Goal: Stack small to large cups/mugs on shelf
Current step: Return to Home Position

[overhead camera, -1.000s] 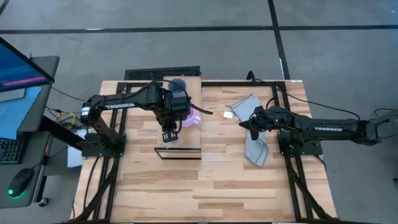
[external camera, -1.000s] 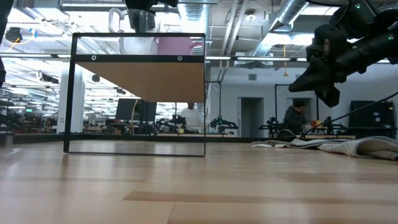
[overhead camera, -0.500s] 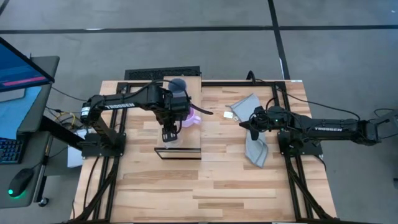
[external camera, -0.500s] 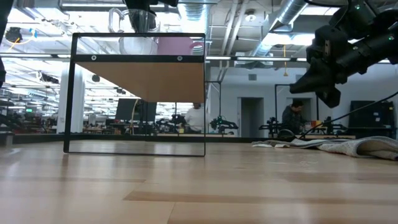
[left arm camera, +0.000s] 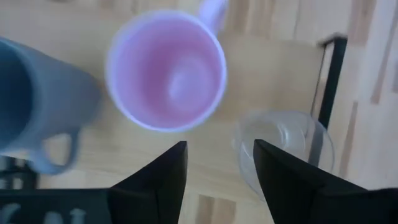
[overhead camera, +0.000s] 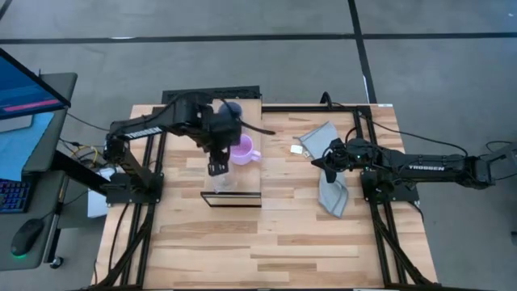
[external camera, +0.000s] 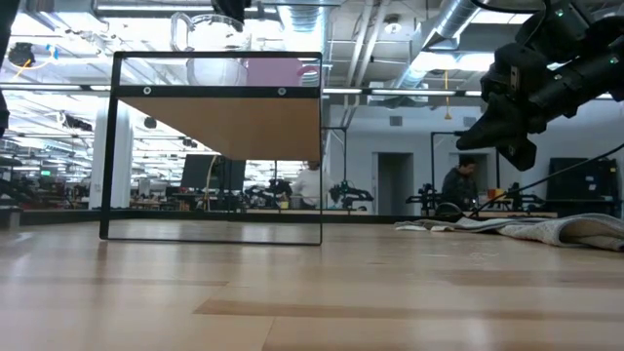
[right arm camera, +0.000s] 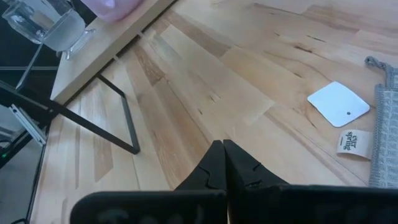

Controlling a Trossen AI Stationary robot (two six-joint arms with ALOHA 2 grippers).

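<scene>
On the light-wood shelf (overhead camera: pixel 252 113) three vessels stand on their bases in a row. The grey-blue mug (overhead camera: pixel 230 109) is at the far end, the lilac mug (overhead camera: pixel 243 150) in the middle and the clear cup (overhead camera: pixel 224 181) near the near end. My left gripper (left arm camera: pixel 217 174) hovers open above the shelf, over the spot between the lilac mug (left arm camera: pixel 166 71) and the clear cup (left arm camera: pixel 283 146), touching neither. My right gripper (right arm camera: pixel 221 162) is shut on nothing above the table's right half, beside a grey cloth.
A grey cloth (overhead camera: pixel 333 190) and a white card (overhead camera: pixel 296 149) lie on the table right of the shelf. The shelf stands on a thin black frame (external camera: pixel 115 146). A desk with a monitor (overhead camera: pixel 24 89) is beyond the table's left edge. People show far off in the room.
My left gripper has risen from the clear cup and drawn back a little toward the far edge. The clear cup stays standing on the shelf's near end. The two mugs have not moved.
</scene>
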